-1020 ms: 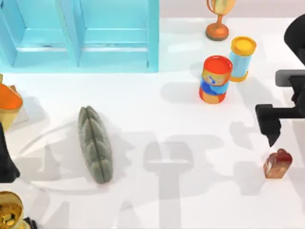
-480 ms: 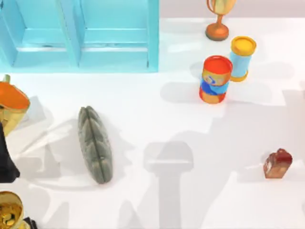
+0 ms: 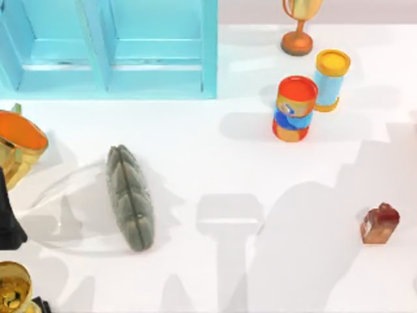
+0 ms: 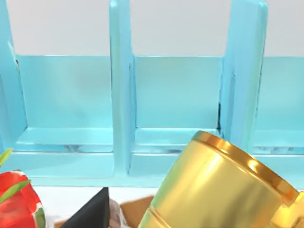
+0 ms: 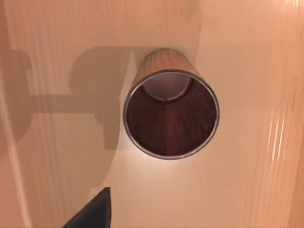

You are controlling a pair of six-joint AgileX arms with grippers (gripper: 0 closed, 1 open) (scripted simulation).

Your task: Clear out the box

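- Table from above: my left arm sits at the left edge, carrying the gold cup, orange inside and tilted; a second gold cup stands at the near left corner; a grey-green pod lies just beside my load; the turquoise shelf unit fills the far left corner.
- Left wrist view: my left gripper pinches the gold cup, one dark finger showing; the box peeks out brown underneath, with a red, green-leaved thing near it, so I judge it sits at the left edge; the shelf looms close ahead.
- Right wrist view: my right gripper is still drawing away to the right, over a wooden cup; spread or pressed, I cannot tell.
- Risks: the tilted, glossy cup could slip and drop back into the box; swinging forward could knock its rim on the shelf; setting down carelessly could hit the pod.
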